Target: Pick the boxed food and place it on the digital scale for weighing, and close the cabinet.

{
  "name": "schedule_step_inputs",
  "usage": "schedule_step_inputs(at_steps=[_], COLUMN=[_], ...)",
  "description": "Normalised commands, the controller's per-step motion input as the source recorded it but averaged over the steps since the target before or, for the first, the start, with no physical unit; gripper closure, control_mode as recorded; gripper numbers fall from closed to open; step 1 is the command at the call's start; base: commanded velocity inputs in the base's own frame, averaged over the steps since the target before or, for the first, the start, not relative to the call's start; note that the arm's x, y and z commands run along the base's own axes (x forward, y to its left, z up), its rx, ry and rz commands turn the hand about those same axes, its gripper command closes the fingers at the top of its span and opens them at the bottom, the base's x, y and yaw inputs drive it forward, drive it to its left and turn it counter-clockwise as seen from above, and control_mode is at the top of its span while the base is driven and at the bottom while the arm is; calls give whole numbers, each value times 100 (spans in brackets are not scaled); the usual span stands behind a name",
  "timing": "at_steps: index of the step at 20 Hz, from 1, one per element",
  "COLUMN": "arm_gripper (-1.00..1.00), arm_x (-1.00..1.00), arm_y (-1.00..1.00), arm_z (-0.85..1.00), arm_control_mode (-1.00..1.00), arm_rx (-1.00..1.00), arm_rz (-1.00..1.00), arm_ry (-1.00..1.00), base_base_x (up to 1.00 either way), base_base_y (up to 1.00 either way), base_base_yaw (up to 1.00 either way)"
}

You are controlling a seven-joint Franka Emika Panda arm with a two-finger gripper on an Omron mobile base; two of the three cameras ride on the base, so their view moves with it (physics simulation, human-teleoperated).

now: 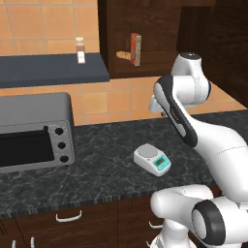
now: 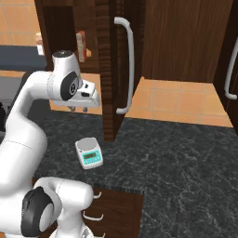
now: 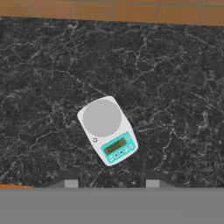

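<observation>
The red-orange boxed food (image 1: 136, 48) (image 2: 82, 43) stands upright on the shelf inside the open cabinet (image 1: 150, 29). The cabinet door (image 2: 110, 69) is swung out edge-on, and its silver bar handle (image 2: 128, 65) faces the room. On the dark counter lies the digital scale (image 1: 152, 159) (image 2: 89, 152) (image 3: 107, 130), its plate bare. My gripper (image 2: 78, 109) (image 3: 111, 183) hangs above the counter, pointing down at the scale, well below and in front of the carton. It is open, with nothing between its fingers.
A tan bread-like lump (image 1: 124, 55) lies beside the carton. A cream-capped spice jar (image 1: 80, 50) stands on the dark wall shelf (image 1: 48, 70). A grey toaster oven (image 1: 34, 131) sits on the counter at left. Drawers with white handles (image 1: 68, 216) run below the counter edge.
</observation>
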Motion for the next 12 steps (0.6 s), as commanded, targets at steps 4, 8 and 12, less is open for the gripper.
schedule_step_inputs(at_steps=[4,8,12], arm_gripper=[-100,-100,-100], arm_x=[-42,-67,-56], arm_y=[0,8,18], arm_z=[0,0,70], arm_control_mode=[-100,-100,-100], arm_rx=[0,7,1], arm_rz=[0,0,0], arm_ry=[-7,-22,-48], base_base_x=[0,0,0], base_base_y=[0,0,0], base_base_yaw=[0,0,0])
